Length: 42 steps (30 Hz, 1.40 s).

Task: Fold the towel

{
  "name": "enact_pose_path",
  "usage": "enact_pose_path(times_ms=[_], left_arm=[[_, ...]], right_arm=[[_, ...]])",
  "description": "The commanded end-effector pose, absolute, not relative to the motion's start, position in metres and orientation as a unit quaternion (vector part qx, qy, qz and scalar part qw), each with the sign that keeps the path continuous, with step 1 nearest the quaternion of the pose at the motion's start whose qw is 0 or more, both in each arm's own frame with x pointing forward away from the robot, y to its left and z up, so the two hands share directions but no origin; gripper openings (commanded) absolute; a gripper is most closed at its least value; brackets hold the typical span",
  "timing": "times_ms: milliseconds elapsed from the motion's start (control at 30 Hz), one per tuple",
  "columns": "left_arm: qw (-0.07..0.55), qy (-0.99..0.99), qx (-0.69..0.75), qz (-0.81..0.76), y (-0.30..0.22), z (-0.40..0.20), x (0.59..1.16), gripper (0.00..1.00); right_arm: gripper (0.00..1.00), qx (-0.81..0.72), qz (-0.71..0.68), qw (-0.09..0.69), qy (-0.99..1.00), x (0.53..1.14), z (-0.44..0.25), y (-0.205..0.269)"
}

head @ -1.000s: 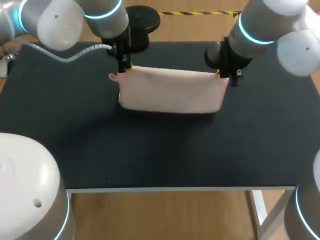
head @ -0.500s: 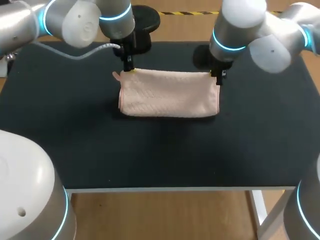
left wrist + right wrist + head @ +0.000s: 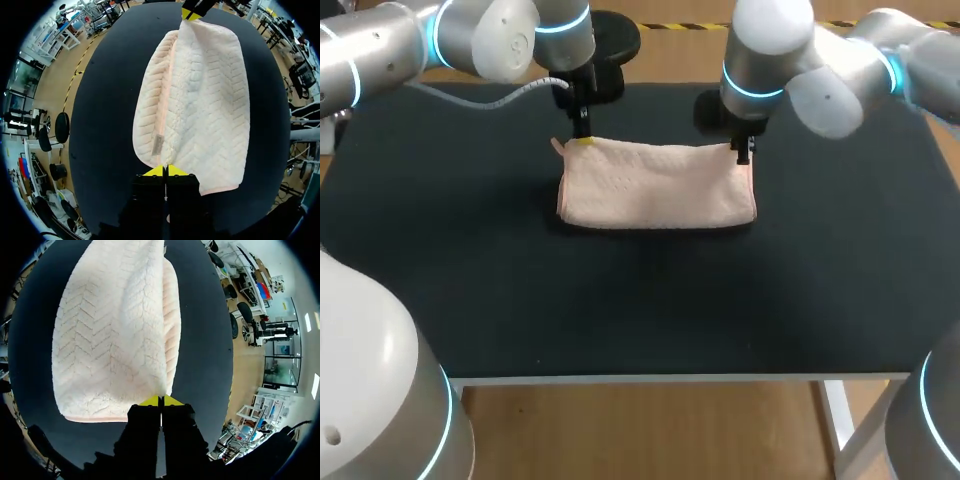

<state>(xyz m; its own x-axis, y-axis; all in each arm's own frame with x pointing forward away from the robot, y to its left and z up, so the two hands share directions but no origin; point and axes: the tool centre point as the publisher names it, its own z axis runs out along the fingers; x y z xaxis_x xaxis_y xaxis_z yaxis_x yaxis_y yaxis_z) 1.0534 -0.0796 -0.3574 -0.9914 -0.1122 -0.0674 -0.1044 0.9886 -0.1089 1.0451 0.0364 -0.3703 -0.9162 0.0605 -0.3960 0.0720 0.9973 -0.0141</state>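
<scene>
Left gripper (image 3: 165, 171): yellow tips pressed together, pinching the far left corner of the towel (image 3: 195, 95).
Right gripper (image 3: 161, 401): tips likewise closed, pinching the far right corner.
Towel: pale pink, folded double, far edge held up between both claws above the black table (image 3: 470, 280), toward its far side.

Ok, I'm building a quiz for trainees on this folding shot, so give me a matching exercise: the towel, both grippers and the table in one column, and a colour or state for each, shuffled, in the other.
Things:
1. towel
2. left gripper
3. right gripper
4. table

Colours or states:
A. black
B. shut on the towel's far right corner
C. pale pink, folded double
D. shut on the towel's far left corner

Pairs: 1-C, 2-D, 3-B, 4-A
</scene>
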Motion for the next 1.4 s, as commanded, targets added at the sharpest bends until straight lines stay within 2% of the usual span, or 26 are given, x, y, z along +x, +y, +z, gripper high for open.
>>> enact_pose_path(times_ms=[33,133,167,200,233,267,667,900,1000,1400], left_arm=[[0.006,0.997,-0.052,-0.053,-0.081,-0.360,1.062,0.00],[0.006,0.997,-0.053,-0.054,-0.082,-0.362,1.066,0.00],[0.006,0.997,-0.054,-0.053,-0.083,-0.362,1.067,0.06],[0.005,0.997,-0.055,-0.054,-0.083,-0.363,1.068,0.39],[0.000,0.997,-0.058,-0.055,-0.082,-0.364,1.070,0.67],[-0.005,0.996,-0.061,-0.059,-0.082,-0.365,1.071,1.00],[0.007,0.990,-0.067,-0.126,-0.062,-0.350,1.054,1.00],[0.033,0.958,0.019,-0.285,-0.059,-0.331,1.022,1.00],[0.012,0.947,0.028,-0.321,-0.055,-0.330,1.015,1.00],[0.012,0.897,-0.003,-0.441,-0.030,-0.338,0.986,1.00]], right_arm=[[0.00,0.039,-0.013,0.201,0.979,1.053,-0.375,0.038],[0.00,0.047,-0.010,0.202,0.978,1.055,-0.376,0.039],[0.00,0.052,-0.009,0.203,0.978,1.056,-0.377,0.039],[0.00,0.056,-0.010,0.205,0.977,1.057,-0.377,0.038],[0.29,0.063,-0.016,0.208,0.976,1.057,-0.377,0.038],[1.00,0.069,-0.016,0.215,0.974,1.058,-0.377,0.037],[1.00,0.087,-0.020,0.234,0.968,1.049,-0.365,0.023],[1.00,0.078,-0.014,0.235,0.969,1.034,-0.361,0.021],[1.00,0.079,-0.012,0.233,0.969,1.029,-0.361,0.020],[1.00,0.074,0.003,0.233,0.970,1.013,-0.352,0.023]])
